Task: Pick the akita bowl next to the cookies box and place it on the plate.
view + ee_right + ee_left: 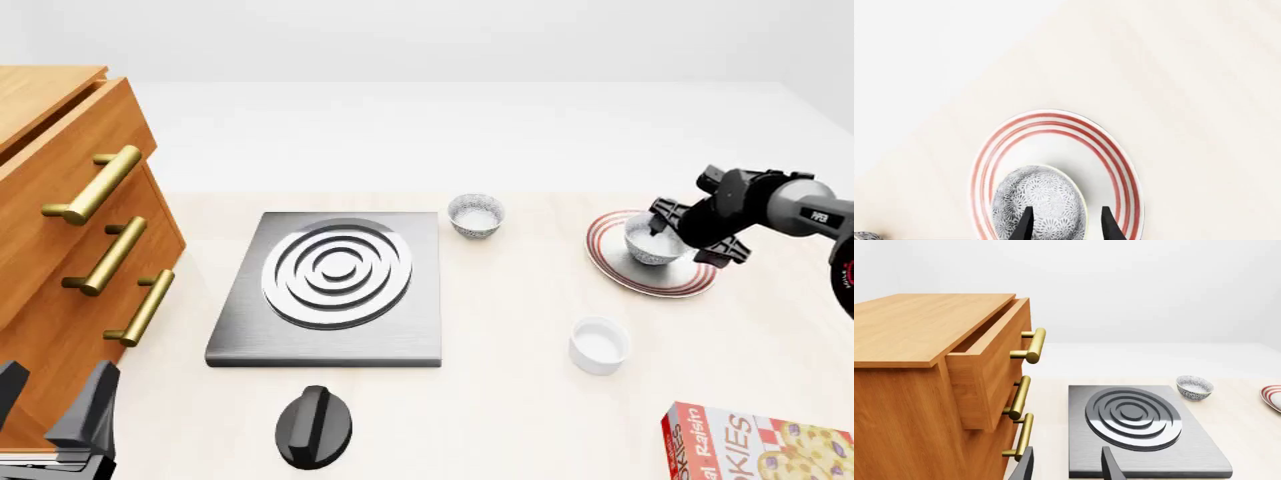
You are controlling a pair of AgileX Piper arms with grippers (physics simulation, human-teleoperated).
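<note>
An akita bowl [649, 245] [1037, 197] rests on the red-ringed plate [627, 277] [1117, 175] at the right of the table. My right gripper [670, 238] [1066, 227] is at the bowl, open. One finger is over the bowl and the other just outside its rim, and neither presses the wall. The cookies box [754, 445] lies at the near right corner. My left gripper [54, 412] [1066, 467] hangs open and empty at the near left, beside the cabinet.
A second patterned bowl [477, 215] [1195, 387] stands to the right of the stove plate [331, 285] [1141, 430]. A plain white cup [598, 344] sits between plate and box. A black knob [314, 425] lies near the front. A wooden drawer cabinet [67, 230] [927, 390], top drawer ajar, fills the left.
</note>
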